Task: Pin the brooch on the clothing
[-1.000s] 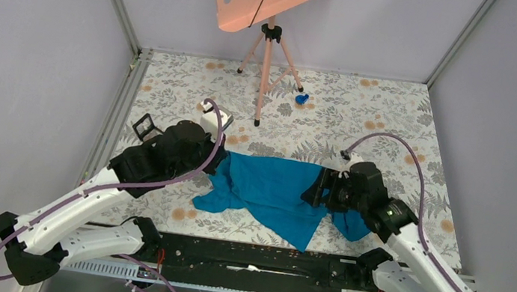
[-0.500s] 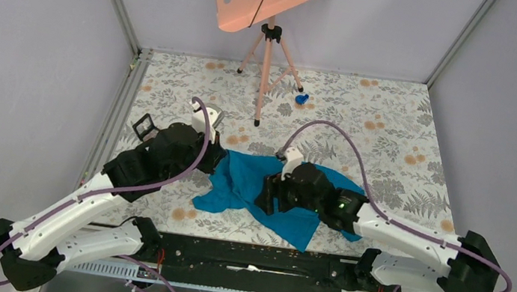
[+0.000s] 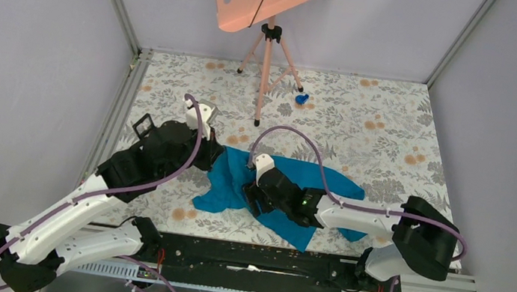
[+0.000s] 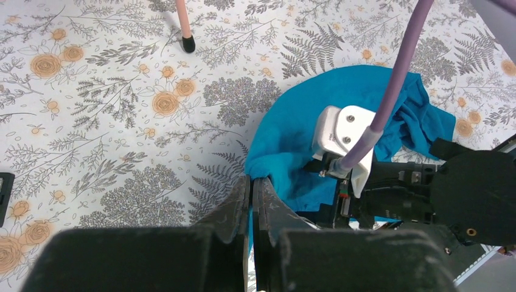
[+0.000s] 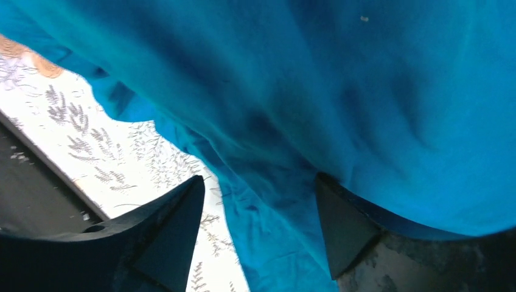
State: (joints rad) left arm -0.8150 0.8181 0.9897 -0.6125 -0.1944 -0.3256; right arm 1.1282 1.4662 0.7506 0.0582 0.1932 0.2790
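Note:
The teal T-shirt [image 3: 293, 172] lies crumpled on the floral table near the front edge. My left gripper [image 3: 215, 157] is at the shirt's left edge; in the left wrist view it [image 4: 251, 182] is shut with a fold of the shirt [image 4: 292, 146] pinched between the fingertips. My right gripper [image 3: 252, 199] reaches left across the shirt. In the right wrist view it [image 5: 258, 228] is open just above the shirt's [image 5: 304, 91] lower edge, holding nothing. The brooch is not in view.
A pink music stand on a tripod [image 3: 269, 42] stands at the back middle. A tiny blue lump [image 3: 301, 99] lies beside its right foot. A black square frame [image 3: 143, 126] lies left of my left arm. Grey walls enclose the table.
My right arm has swung left across the shirt, from its right side to its left-middle part. My left gripper has kept its hold and shifted slightly.

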